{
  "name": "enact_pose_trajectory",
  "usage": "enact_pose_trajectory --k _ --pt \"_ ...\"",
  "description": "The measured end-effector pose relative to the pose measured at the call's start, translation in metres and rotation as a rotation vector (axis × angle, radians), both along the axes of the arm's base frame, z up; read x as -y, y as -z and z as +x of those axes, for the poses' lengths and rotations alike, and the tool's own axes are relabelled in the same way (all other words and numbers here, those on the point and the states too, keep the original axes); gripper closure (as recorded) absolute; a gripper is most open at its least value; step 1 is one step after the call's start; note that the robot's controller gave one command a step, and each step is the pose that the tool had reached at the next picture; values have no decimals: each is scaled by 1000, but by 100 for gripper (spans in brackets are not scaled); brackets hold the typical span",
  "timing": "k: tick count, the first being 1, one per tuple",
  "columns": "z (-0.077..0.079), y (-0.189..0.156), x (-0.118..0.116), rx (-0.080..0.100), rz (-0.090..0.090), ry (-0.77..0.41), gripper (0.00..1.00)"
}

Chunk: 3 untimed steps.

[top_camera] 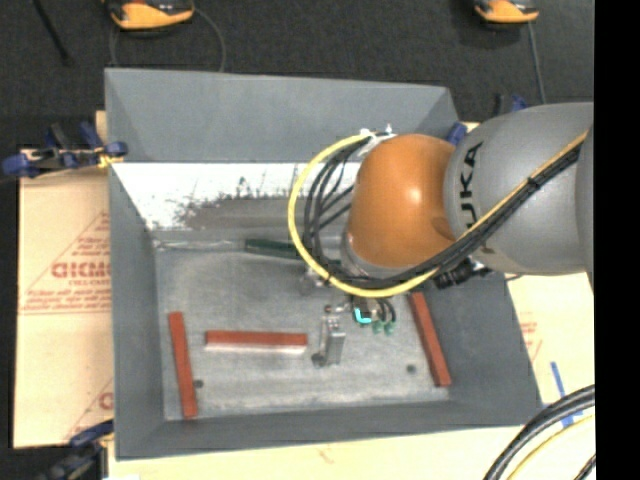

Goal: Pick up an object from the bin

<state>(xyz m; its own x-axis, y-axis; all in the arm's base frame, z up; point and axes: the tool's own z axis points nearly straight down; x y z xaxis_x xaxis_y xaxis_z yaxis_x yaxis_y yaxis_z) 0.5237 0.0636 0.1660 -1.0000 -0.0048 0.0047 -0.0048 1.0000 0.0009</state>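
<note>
My gripper (pixel 327 348) hangs low over the bin floor near its middle, just below the orange wrist cover. Right beside it on the left lies a flat red-brown stick (pixel 255 341) with a pale right end, and that end almost touches the gripper. A small green piece (pixel 382 323) sits just right of the gripper, under the wrist. A dark green tool (pixel 272 249) lies toward the back wall, partly hidden by the arm's cables.
A red stick (pixel 182 365) lies lengthwise along the bin's left wall, and another red stick (pixel 429 341) runs along the right wall. The arm and its orange cover hide the bin's back right part.
</note>
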Motion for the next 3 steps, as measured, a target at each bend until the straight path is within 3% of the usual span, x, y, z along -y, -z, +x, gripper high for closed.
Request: enact_pose_trajectory --k 1,2,3 --pt "26 100 -24 3 1 15 0" --pt "28 95 -24 10 1 19 100" --pt "51 95 -29 7 1 210 100"
